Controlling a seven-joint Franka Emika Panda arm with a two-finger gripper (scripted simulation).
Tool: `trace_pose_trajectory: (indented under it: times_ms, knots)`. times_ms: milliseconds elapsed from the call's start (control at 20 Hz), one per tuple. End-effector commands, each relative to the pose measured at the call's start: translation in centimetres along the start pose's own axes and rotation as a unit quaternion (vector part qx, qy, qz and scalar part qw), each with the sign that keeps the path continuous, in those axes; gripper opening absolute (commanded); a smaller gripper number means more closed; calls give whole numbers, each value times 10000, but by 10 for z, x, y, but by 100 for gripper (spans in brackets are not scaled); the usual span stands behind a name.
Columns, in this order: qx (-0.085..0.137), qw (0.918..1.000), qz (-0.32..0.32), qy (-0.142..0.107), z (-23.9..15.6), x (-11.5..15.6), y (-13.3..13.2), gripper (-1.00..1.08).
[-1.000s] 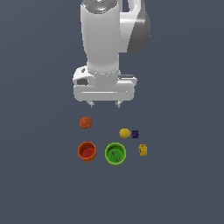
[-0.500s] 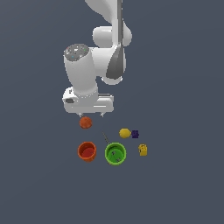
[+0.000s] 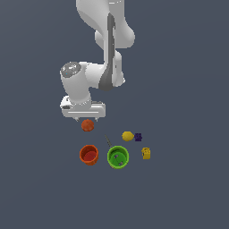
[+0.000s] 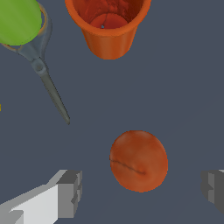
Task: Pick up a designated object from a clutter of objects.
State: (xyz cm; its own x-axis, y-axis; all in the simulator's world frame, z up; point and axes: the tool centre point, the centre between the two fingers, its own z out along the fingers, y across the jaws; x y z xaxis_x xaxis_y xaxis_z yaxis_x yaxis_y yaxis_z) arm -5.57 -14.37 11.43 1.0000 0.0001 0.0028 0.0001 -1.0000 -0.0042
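One arm hangs down in the exterior view, and its gripper [image 3: 84, 119] sits just above the orange-red ball [image 3: 87, 125], a bit left of the middle of the frame. The ball peeks out right under the gripper, so the next move is likely a short drop straight down. Below the ball stand the orange-red cup [image 3: 89, 154] and the green cup [image 3: 118, 157], and the yellow lemon [image 3: 128, 136] lies off to the right, all apart from the ball.

In the wrist view, the ball [image 4: 138, 160] lies low in the frame, between the two fingers [image 4: 70, 194], about midway. The jaws are spread wide and hold nothing. The ball is round, with no long side, and has blotchy skin and one thin dark line. The cup [image 4: 108, 26] is at the top, well apart.
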Motion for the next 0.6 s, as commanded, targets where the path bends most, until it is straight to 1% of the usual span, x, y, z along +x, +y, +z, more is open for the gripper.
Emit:
trace_pose_trajectory:
  times_ms: [0, 250, 550]
  knots:
    - [-11, 10000, 8, -4, 9, -7, 7, 100]
    - [-21, 10000, 20, -14, 17, -14, 13, 100]
    - [-18, 10000, 22, -18, 21, -13, 12, 100]
